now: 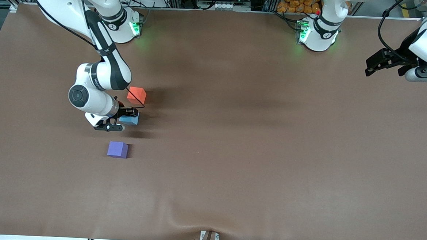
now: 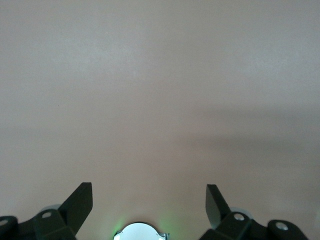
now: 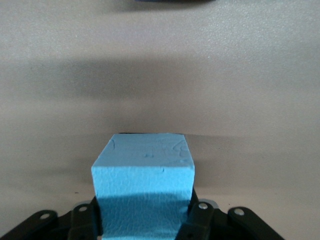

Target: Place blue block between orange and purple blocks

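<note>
Foam-light blue block [image 3: 144,180] sits soft and grippy between my right gripper [image 1: 127,117] fingers, pinched on 2 side faces, between orange block [image 1: 137,95] and purple block [image 1: 117,149]; left gripper [image 2: 149,202] spread, waiting.

High front overview; 2 close wrist views downward onto table [image 1: 256,144]

Brown table cover and background clutter

A brown cover [image 1: 256,144] is lying across the table, wrinkling at the camera-side edge; orange objects [image 1: 296,3] are sitting above its top edge.
</note>
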Robot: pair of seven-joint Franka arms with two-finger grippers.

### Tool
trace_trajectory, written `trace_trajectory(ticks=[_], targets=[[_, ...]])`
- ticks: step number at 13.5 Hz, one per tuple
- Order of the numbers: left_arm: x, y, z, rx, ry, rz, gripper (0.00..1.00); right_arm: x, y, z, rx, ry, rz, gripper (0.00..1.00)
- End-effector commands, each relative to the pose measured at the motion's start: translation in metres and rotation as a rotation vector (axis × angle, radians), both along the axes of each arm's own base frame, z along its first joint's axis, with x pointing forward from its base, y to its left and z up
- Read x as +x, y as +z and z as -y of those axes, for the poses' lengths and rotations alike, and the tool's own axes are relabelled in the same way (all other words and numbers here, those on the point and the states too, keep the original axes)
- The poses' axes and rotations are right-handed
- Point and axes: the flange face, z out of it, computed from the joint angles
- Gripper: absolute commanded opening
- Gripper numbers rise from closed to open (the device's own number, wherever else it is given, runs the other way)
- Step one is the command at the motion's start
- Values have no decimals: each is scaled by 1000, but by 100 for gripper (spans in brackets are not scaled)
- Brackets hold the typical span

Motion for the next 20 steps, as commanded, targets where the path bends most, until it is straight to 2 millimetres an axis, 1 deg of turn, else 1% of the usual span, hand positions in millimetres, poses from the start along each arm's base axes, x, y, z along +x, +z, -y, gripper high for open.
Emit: trace_trajectory(ticks=[1,2,3,5,6,7,8,9,10,11,12,13,14,15,16,17,18,19,20], targets=[[-2,6,1,20,-15,5,100,12,14,-2,21,-6,-23,100],[-2,6,-2,20,-13,3,100,26,40,-4,33,-2,-73,100],[-1,6,-4,18,-11,4,100,43,72,-3,47,3,-124,100],[-2,7,-4,19,-10,6,100,78,142,12,73,0,-151,100],[-3,9,-5,19,-9,9,100,96,189,25,86,-7,-135,100],[-5,12,-6,19,-7,15,100,109,237,35,98,-7,-109,100],[-5,21,-6,17,-6,33,100,116,278,40,88,11,-73,100],[-4,24,-6,16,-6,41,100,122,312,51,72,16,-21,100],[-2,25,-8,15,-3,44,100,124,337,79,53,-7,7,100],[-2,28,-9,14,-7,50,100,123,359,100,56,-7,27,100],[-1,29,-12,13,-23,51,100,120,381,127,58,9,53,100],[-1,27,-11,13,-29,47,100,113,397,157,63,26,55,100],[0,26,-11,11,-28,45,100,105,410,182,67,19,51,100],[1,27,-11,11,-28,48,100,97,415,194,71,3,31,100],[1,26,-11,11,-28,46,100,82,436,191,48,-1,34,100],[1,26,-11,11,-28,45,100,62,466,179,-30,-18,61,100],[1,26,-11,11,-28,46,100,51,474,165,-63,-76,86,100],[1,26,-9,11,-26,46,100,37,482,161,-71,-130,125,100],[1,26,-9,11,-29,46,100,19,480,158,-70,-132,121,100]])
